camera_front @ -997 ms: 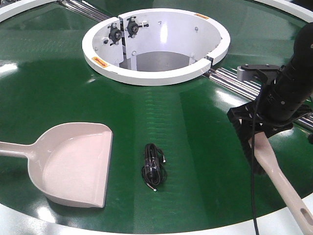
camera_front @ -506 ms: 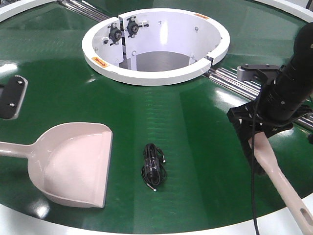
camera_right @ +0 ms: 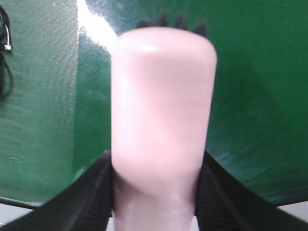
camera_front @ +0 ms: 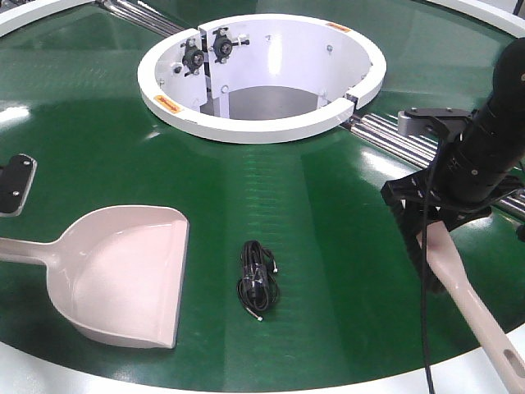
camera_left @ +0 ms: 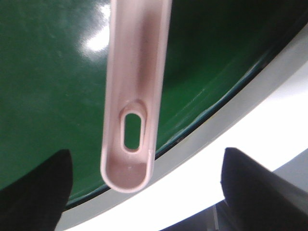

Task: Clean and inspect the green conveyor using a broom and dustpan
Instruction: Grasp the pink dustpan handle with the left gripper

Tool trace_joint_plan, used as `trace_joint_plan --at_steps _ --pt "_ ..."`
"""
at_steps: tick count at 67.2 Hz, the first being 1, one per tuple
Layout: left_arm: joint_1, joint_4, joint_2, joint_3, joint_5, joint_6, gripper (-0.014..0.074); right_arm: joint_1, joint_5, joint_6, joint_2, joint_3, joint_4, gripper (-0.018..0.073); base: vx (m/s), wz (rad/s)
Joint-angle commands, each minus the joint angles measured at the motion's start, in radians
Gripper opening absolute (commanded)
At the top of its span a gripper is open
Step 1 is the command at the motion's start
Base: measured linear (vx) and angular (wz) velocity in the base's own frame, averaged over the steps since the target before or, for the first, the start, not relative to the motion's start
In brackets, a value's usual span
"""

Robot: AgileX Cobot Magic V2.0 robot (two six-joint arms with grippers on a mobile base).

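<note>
The broom [camera_front: 466, 300] is clenched by the right gripper [camera_front: 432, 220]; the left gripper [camera_left: 147, 151] is seen released, seemingly above the dustpan [camera_front: 123, 275] handle.

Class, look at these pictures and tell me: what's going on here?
The right gripper is shut on the broom at the right of the green conveyor. The dustpan lies flat on the conveyor at the left. The left gripper hangs open over its handle end, not gripping it. A small coiled black cable lies beside the dustpan.
</note>
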Motion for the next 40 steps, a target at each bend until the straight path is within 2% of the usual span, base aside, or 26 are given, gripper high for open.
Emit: trace_joint_plan --at_steps 1,19,40 --pt "0.005 0.008 -0.02 -0.03 0.013 -0.012 0.0584 -0.005 0.053 -0.004 -0.049 -0.025 0.006 -0.0003 0.0 0.0" --pt "0.007 0.009 0.014 -0.034 -0.007 -0.012 0.0584 -0.005 0.053 -0.004 -0.049 -0.025 0.005 -0.0003 0.0 0.0" --pt "0.007 0.009 0.069 -0.12 0.034 -0.013 0.0584 -0.005 0.053 -0.004 -0.049 -0.025 0.005 -0.0003 0.0 0.0"
